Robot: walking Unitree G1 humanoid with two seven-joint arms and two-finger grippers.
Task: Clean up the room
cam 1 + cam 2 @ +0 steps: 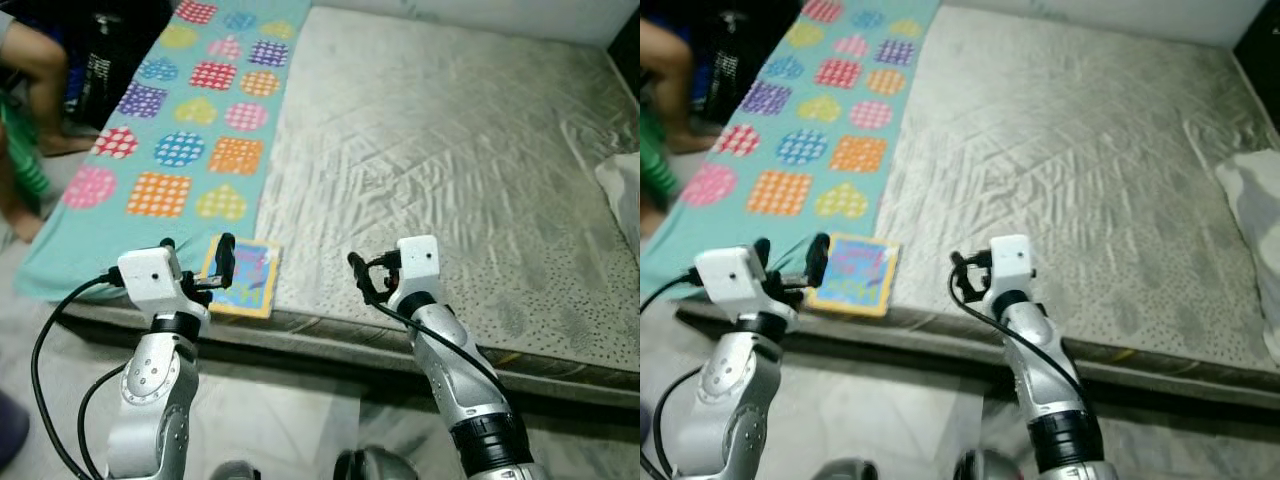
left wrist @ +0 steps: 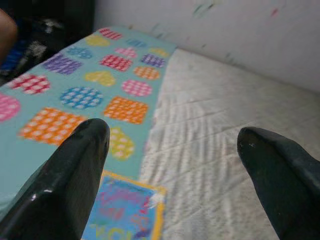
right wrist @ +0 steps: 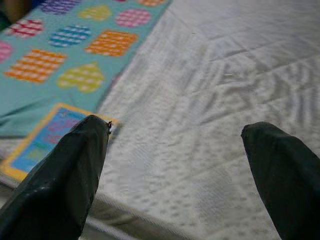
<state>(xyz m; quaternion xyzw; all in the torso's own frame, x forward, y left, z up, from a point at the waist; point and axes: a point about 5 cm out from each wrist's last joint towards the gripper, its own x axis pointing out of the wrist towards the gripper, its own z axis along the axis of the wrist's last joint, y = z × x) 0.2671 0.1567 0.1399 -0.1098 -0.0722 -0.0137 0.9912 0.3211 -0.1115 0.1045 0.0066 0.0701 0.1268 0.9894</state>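
Fingers spread wide, holding nothing.

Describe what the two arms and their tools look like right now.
Both arms are silver metal with rounded joints and black bands near the wrists. Each ends in a white boxy wrist block carrying a tool of two long, glossy black fingers: left tool, right tool. Loose black cables loop off each arm. I see no markings.

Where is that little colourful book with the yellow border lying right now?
The colourful yellow-bordered book lies flat at the near edge of the grey mattress, beside the turquoise patterned blanket, just ahead of the open left gripper.
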